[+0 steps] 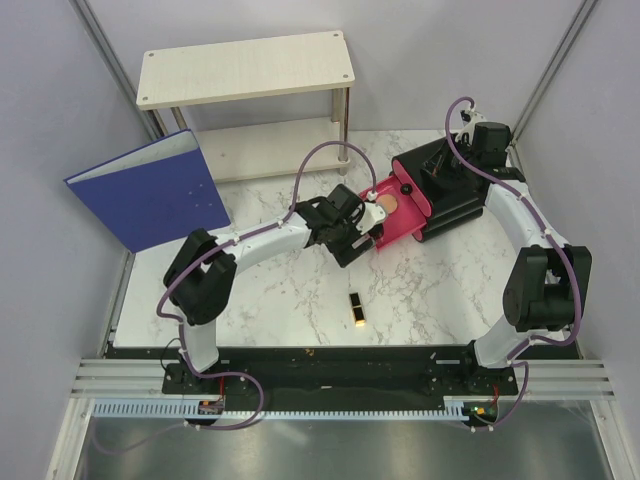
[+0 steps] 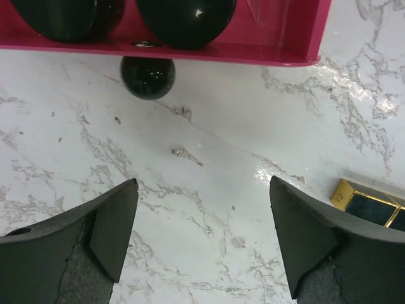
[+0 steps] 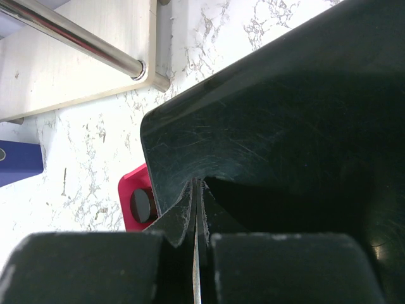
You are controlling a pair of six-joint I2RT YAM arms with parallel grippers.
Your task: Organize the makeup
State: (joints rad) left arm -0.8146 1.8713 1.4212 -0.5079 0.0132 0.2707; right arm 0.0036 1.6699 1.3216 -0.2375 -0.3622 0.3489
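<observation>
The black-and-gold lipstick (image 1: 356, 310) lies on the marble table, apart from everything else; its gold end (image 2: 370, 206) shows at the lower right of the left wrist view. The black organizer (image 1: 450, 195) has a pink drawer (image 1: 400, 228) pulled out, with a peach puff (image 1: 385, 206) inside. Two round black jars (image 2: 63, 16) (image 2: 186, 19) sit in the drawer (image 2: 253, 54), above its black knob (image 2: 147, 77). My left gripper (image 2: 202, 183) hovers open just in front of the drawer, nothing between its fingers (image 2: 114, 228). My right gripper (image 3: 197, 190) is shut, tips against the organizer's top (image 3: 285, 126).
A pale wooden two-level shelf (image 1: 245, 68) stands at the back. A blue binder (image 1: 150, 190) leans at the back left. The organizer sits at the right rear under my right arm. A pink drawer front with a knob (image 3: 142, 204) shows beside the organizer.
</observation>
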